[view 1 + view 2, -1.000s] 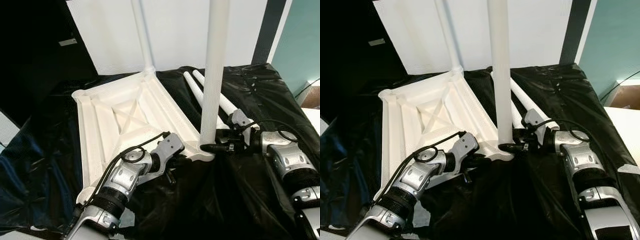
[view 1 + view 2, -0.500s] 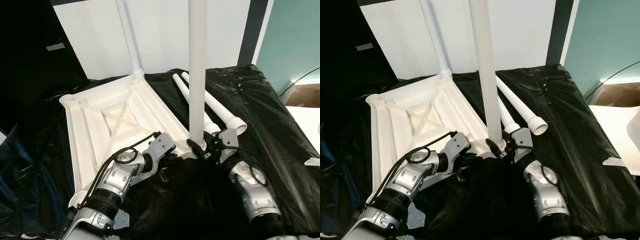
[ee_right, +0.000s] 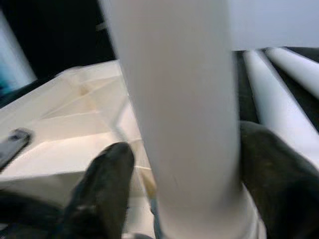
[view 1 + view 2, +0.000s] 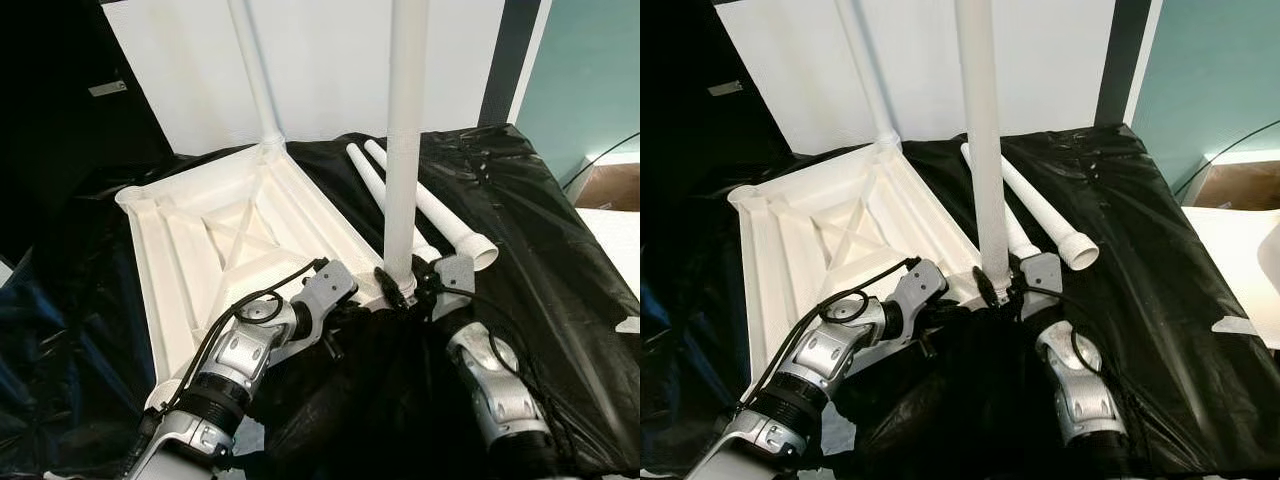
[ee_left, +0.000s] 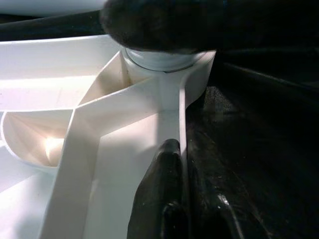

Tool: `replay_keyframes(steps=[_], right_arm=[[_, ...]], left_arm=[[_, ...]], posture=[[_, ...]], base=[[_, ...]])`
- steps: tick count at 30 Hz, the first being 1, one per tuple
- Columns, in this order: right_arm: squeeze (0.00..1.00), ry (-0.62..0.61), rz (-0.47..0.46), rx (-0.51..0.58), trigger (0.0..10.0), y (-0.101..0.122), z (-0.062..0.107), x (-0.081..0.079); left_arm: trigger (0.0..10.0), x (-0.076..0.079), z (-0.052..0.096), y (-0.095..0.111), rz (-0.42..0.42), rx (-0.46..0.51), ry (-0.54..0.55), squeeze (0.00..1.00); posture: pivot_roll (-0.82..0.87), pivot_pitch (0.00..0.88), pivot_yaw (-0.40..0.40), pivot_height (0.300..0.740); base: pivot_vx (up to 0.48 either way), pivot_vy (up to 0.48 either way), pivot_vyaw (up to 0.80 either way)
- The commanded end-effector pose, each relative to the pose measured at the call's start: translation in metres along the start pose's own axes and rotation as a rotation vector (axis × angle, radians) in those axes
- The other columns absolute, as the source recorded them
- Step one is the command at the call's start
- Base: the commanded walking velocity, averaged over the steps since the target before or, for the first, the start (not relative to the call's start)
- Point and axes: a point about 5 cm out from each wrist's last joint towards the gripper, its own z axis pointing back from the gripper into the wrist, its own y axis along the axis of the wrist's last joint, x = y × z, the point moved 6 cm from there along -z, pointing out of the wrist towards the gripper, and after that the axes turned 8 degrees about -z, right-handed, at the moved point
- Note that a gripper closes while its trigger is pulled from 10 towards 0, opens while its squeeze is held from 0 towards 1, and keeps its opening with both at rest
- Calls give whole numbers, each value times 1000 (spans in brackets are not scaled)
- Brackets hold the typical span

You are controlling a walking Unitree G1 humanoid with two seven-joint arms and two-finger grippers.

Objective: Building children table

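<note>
A white children's tabletop (image 4: 200, 250) lies upside down on black sheeting. One white leg (image 4: 255, 70) stands in its far corner. A second leg (image 4: 405, 150) stands upright in the near right corner socket. My right gripper (image 4: 400, 290) is open around the base of that leg, with a black finger (image 3: 104, 189) on either side of the leg (image 3: 179, 109). My left gripper (image 4: 342, 318) is at the tabletop's near edge, its fingers (image 5: 162, 194) pinching the rim (image 5: 182, 124) just short of the socket. Two loose legs (image 4: 430, 210) lie side by side on the sheet behind.
Black plastic sheeting (image 4: 540, 220) covers the work surface and hangs in folds at the front. A white wall panel (image 4: 330, 60) stands behind. At the right edge a pale floor and a brown box (image 4: 610, 185) show.
My right arm has swung from the right side to the near front of the upright leg, staying at its base. The camera has shifted a little. The left gripper stays on the rim.
</note>
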Motion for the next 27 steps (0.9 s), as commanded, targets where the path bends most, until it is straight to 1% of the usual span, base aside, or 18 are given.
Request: replay_keyframes(steps=[1,2,5,7,8,9,10,12,13,14,15,16,18,20,24,25,26,27], right_arm=[[251,128,-16,-25,10000,-2,-8,-18],[0,163,-7,-38,10000,-2,-8,-18],[0,362,63,-117,10000,-4,-4,-18],[0,451,101,-187,10000,-8,2,-13],[0,451,101,-187,10000,-8,2,-13],[0,477,109,-228,10000,-11,4,-10],[0,477,109,-228,10000,-11,4,-10],[0,503,113,-266,10000,-13,6,-6],[0,527,136,-313,10000,-16,8,-1],[0,558,154,-361,9647,-19,11,4],[0,574,162,-382,0,-17,11,9],[0,587,164,-391,0,-16,11,12],[0,587,164,-391,0,-16,11,12],[0,598,136,-358,0,-7,7,13],[0,589,102,-308,0,-4,4,7],[0,432,50,-159,0,1,-11,-4],[0,432,50,-159,0,1,-11,-4],[0,369,28,-111,0,3,-15,-5]], left_arm=[[10000,25,-5,-45,146,-100,-57,0],[10000,25,-5,-45,146,-100,-57,0],[10000,27,-5,-46,147,-101,-59,0],[10000,27,-5,-46,148,-101,-59,0],[10000,27,-5,-46,148,-101,-59,0],[10000,27,-5,-46,148,-101,-58,0],[10000,27,-5,-46,148,-101,-58,0],[10000,26,-4,-45,148,-100,-56,0],[10000,26,-4,-45,149,-99,-52,0],[10000,25,-3,-45,151,-98,-47,0],[10000,25,-3,-46,153,-98,-44,0],[10000,25,-2,-46,154,-98,-42,0],[10000,25,-2,-46,154,-98,-42,0],[10000,26,-1,-48,159,-99,-41,0],[10000,28,-1,-49,163,-99,-41,0],[10000,27,-1,-48,165,-98,-38,0],[10000,27,-1,-48,165,-98,-38,0],[10000,27,-2,-48,165,-98,-37,0]], posture=[[-22,0,75,740],[-22,0,75,740],[-23,0,77,740],[-21,0,76,740],[-21,0,76,740],[-15,0,72,740],[-15,0,72,740],[-15,0,72,740],[-7,0,68,740],[-7,0,68,740],[-1,0,65,740],[-1,0,65,740],[-1,0,65,740],[5,0,64,740],[7,0,62,740],[7,0,59,740],[7,0,59,740],[7,0,59,740]], base=[[0,0,0],[0,0,0],[0,0,0],[0,0,0],[0,0,0],[0,0,0],[0,0,0],[0,0,0],[0,0,0],[0,0,0],[0,0,0],[0,0,0],[0,0,0],[0,0,0],[0,0,0],[0,0,0],[0,0,0],[0,0,0]])
